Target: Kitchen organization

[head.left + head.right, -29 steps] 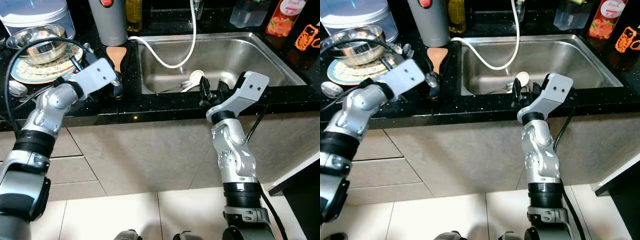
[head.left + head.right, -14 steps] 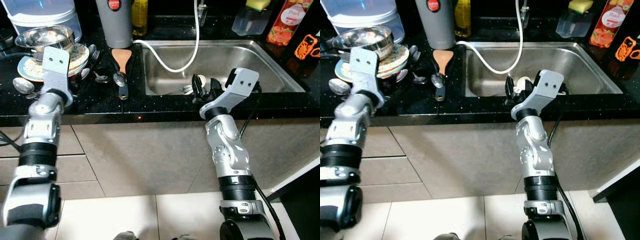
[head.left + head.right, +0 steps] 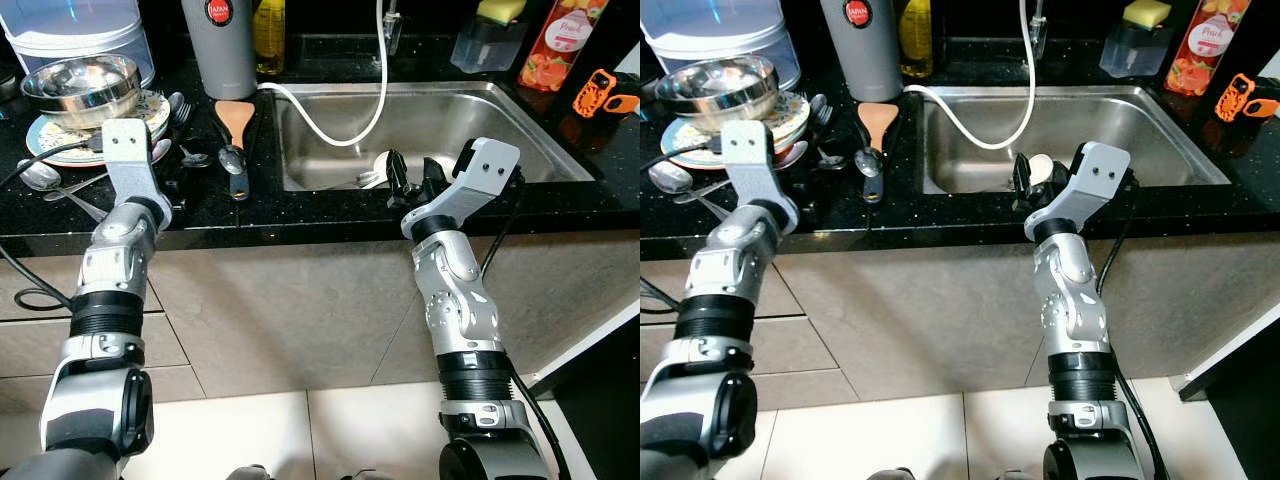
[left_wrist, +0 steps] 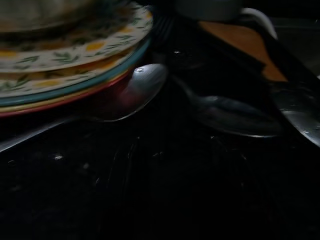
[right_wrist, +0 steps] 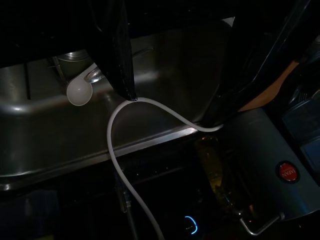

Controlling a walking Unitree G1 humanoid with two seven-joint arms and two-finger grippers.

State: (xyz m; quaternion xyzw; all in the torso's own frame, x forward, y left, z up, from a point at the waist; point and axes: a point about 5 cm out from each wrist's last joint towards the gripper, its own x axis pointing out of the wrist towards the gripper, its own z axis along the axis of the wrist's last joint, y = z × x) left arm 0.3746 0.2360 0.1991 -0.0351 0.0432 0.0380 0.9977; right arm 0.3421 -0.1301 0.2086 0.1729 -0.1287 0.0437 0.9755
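Pincers poised by the plates and at the sink

My left pincer (image 3: pixel 150 160) hovers by the plates (image 3: pixel 45 140) and bowl (image 3: pixel 80 85), over loose spoons (image 4: pixel 235 117) on the worktop (image 3: pixel 300 210); I cannot tell its gap. Sink (image 3: pixel 440 125) holds a white spoon (image 5: pixel 80 92) and hose (image 3: pixel 330 125); right pincer (image 3: pixel 412 180) spread wide at its rim, likely to reach in.

The left tool (image 3: pixel 140 140) is hidden behind its own silver wrist block, so its fingers cannot be read. In the left wrist view the counter (image 4: pixel 165 200) sinks into darkness, and the stacked plates (image 4: pixel 75 55) are cut off by the picture's edge. The blue-lidded container (image 3: pixel 75 25), the grey flask (image 3: pixel 222 40), the yellow bottle (image 3: pixel 268 25) and the red juice bottle (image 3: pixel 558 40) are cropped by the frame. Cutlery in the sink (image 3: pixel 480 115) is partly hidden behind the right tool (image 3: pixel 412 180).
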